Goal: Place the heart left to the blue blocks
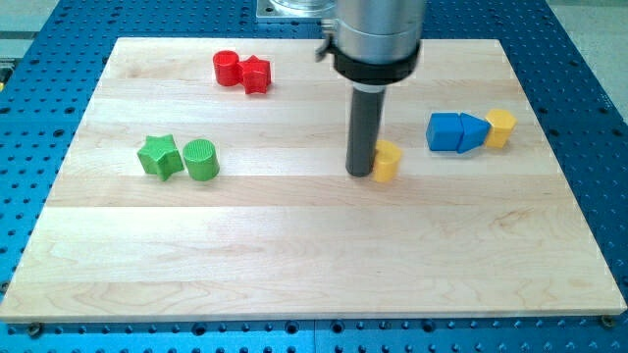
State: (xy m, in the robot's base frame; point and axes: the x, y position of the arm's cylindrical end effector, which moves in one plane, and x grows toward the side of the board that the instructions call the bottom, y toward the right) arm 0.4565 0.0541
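The rod carries no gripper and grasps nothing; the tip [360, 174] rests against the left side of the yellow heart [387, 161]. The blue blocks [457, 131] lie toward the view's right and slightly higher. Recommended: push rightward slowly and stop just short of them. No brands, labels or writing are visible.

You cannot see the arm's upper part: it is cut off by the view's top edge. My tip [359, 174] hides the left side of the yellow block [388, 161] it touches, so you cannot confirm its heart shape. The blue triangular block [474, 132] covers part of the other yellow block [500, 127], whose shape is also unclear. The desk [314, 265] shows its lower corners at the frame.
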